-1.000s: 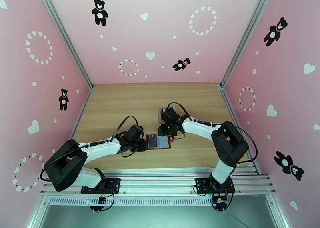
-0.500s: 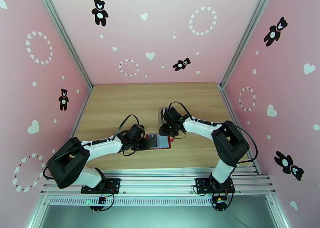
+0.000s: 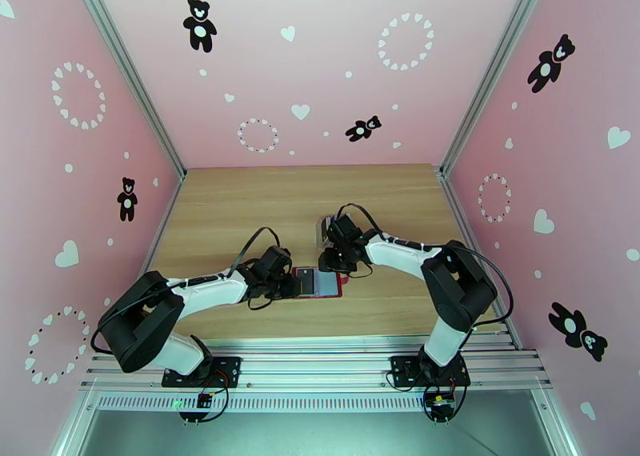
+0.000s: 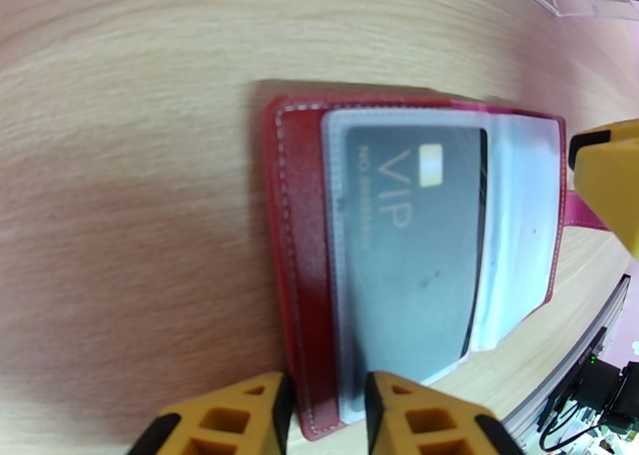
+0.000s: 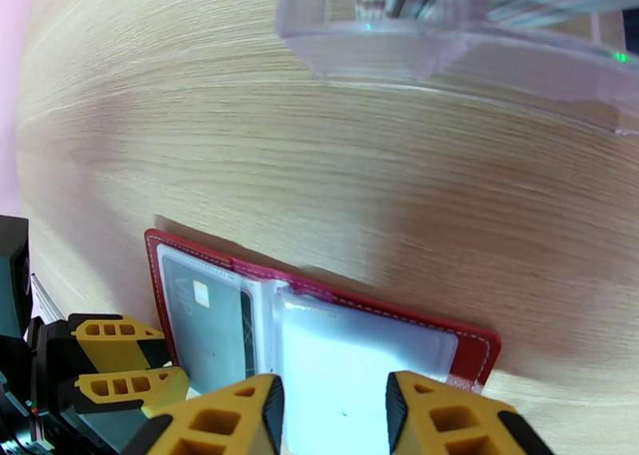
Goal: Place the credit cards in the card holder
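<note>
The left gripper (image 4: 327, 407) holds its yellow fingertips a narrow gap apart and clamps nothing. The stitched near edge of the card holder (image 4: 297, 233) runs under that gap, and it is not clear whether the tips touch it. Just ahead of these jaws the dark-red holder lies open and flat on the table (image 4: 120, 169), with a black card (image 4: 415, 257) marked VIP inside the clear sleeve (image 4: 334, 209) nearest the tips. The right gripper (image 5: 335, 407) stands wider open and grips nothing, its tips over the holder's second sleeve (image 5: 359, 353). Farther ahead of those jaws, apart from the holder, stands a clear plastic rack (image 5: 447, 29); the thin upright edges in its slots are too blurred to name.
</note>
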Motion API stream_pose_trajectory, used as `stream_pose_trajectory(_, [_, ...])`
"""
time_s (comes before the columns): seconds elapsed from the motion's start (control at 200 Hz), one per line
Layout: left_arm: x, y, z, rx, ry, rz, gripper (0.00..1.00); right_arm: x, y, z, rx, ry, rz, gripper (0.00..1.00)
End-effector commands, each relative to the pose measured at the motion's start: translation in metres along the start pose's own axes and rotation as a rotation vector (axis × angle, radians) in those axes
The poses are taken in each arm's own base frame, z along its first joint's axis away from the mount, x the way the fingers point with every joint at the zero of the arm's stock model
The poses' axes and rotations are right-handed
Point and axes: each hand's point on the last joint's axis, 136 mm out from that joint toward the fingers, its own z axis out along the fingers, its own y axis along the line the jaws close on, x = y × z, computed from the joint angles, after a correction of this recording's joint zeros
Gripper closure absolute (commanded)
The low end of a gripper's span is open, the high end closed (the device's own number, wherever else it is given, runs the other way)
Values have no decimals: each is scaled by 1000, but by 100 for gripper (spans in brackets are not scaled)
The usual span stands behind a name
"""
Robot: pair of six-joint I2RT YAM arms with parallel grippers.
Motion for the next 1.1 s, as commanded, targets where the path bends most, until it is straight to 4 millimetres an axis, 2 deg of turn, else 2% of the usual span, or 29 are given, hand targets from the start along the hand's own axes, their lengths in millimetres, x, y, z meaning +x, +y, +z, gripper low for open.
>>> stream_pose_trajectory(0.0, [0,11,5,-50,2,4,64,2,-4,8,9,20,2,60])
stream_pose_trajectory(0.18, [0,12,3,-49,1,7,63,3,-5,13,7,29,7,60])
stream_pose_trajectory(0.345, [2,11,4,-40,11,13,55,8,-6,17,-1,41,17,60])
stream_pose_trajectory(0.471, [3,9,3,-30,15,21,53,12,-2,20,-14,51,17,60])
stream_pose_trajectory(0.776, [3,3,2,-1,18,40,38,19,7,26,-31,66,18,60])
stream_pose_trajectory(1.096, [3,-4,-1,28,15,59,30,21,18,29,-77,75,33,60])
